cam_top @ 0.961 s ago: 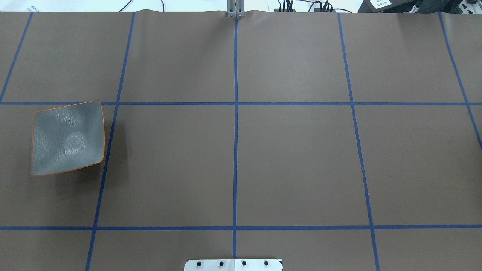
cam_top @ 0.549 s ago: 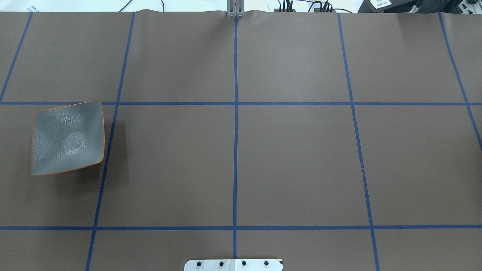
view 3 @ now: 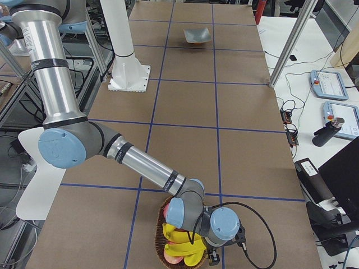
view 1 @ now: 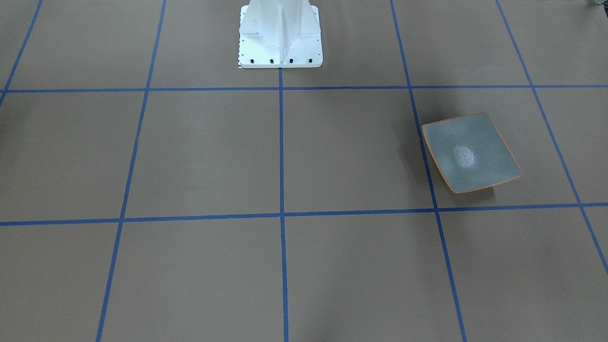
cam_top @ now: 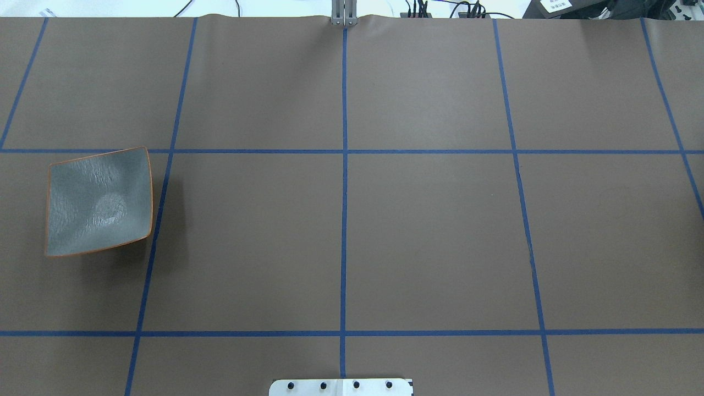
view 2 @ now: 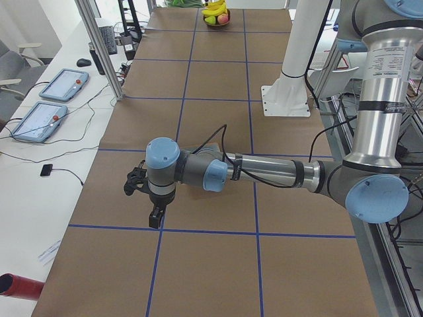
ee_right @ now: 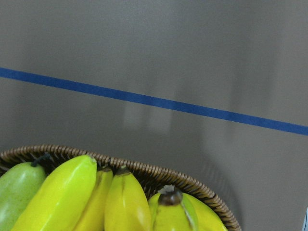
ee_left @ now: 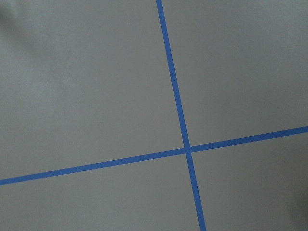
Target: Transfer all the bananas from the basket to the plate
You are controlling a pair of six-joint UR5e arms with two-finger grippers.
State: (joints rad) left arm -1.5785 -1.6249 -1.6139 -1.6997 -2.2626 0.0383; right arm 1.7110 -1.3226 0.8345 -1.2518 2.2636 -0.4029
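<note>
Several yellow bananas (ee_right: 120, 202) lie in a woven basket (ee_right: 144, 168) together with a green fruit (ee_right: 17, 192). In the exterior right view the bananas (view 3: 182, 246) and basket (view 3: 160, 235) sit at the table's near end, with my right gripper (view 3: 212, 258) low at the basket's right side; I cannot tell whether it is open or shut. The grey-blue plate (cam_top: 99, 201) with its orange rim lies bare, seen also in the front-facing view (view 1: 470, 152) and far off (view 3: 197, 35). My left gripper (view 2: 154, 219) hangs well above bare table; I cannot tell its state.
The white robot pedestal (view 1: 280, 33) stands at mid-table on the robot's side. Blue tape lines (ee_left: 180, 115) grid the brown mat. Tablets (view 2: 63, 84) and cables lie on the white side table, with aluminium posts (view 3: 291, 45) along it.
</note>
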